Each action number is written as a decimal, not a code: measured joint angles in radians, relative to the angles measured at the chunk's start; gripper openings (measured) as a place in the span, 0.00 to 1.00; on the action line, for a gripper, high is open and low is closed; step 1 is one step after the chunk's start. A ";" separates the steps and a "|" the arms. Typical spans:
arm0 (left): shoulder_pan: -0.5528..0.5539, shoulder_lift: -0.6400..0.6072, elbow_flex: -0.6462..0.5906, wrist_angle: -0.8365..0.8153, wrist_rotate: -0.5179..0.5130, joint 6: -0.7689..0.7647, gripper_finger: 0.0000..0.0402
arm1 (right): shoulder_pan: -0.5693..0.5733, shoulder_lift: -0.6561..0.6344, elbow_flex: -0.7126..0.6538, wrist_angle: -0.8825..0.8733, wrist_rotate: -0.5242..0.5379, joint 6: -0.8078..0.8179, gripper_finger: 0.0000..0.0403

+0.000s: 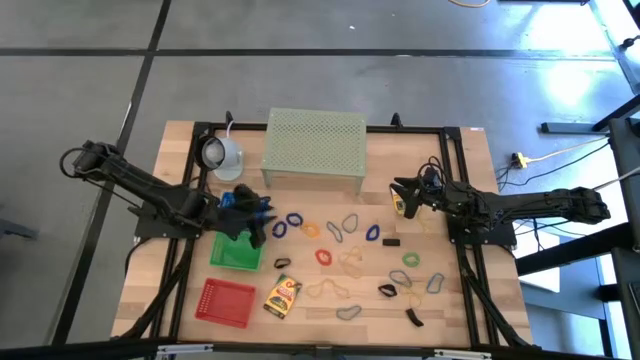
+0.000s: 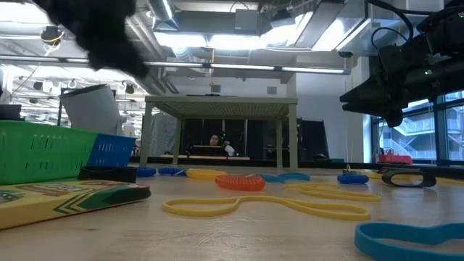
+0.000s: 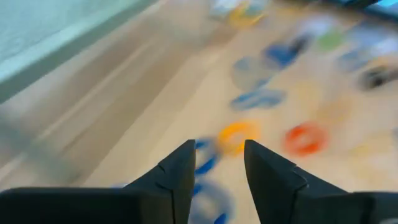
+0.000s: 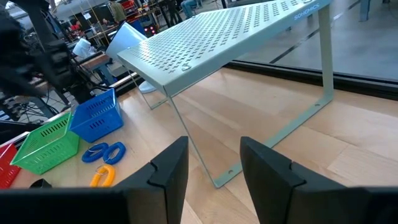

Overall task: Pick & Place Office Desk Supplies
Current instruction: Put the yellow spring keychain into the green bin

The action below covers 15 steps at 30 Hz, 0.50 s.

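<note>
While loops [image 1: 345, 232] lie scattered mid-counter [image 1: 300, 310] before the mesh stand [image 1: 314, 146], left tool [image 1: 255, 226], fingers apart and empty, hovers by the blue basket [image 1: 240, 203]; right tool [image 1: 402, 200] apart, empty, beside the stand.

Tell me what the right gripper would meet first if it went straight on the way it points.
Probably the pale green mesh stand: the right gripper, jaws open and empty, points at its near leg, though depth is unclear.

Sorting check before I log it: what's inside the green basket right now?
The left gripper hangs over part of the green basket; the visible part looks bare. The covered part cannot be judged.
</note>
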 joint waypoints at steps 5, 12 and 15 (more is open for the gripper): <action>0.009 0.059 -0.002 0.287 0.148 0.117 0.39 | 0.000 0.000 0.000 0.000 -0.001 0.000 0.36; 0.022 0.209 -0.003 0.438 0.203 0.256 0.51 | 0.000 0.000 0.000 0.000 -0.002 0.000 0.36; 0.021 0.269 -0.003 0.465 0.225 0.330 0.53 | 0.000 0.000 0.000 0.000 -0.002 0.000 0.36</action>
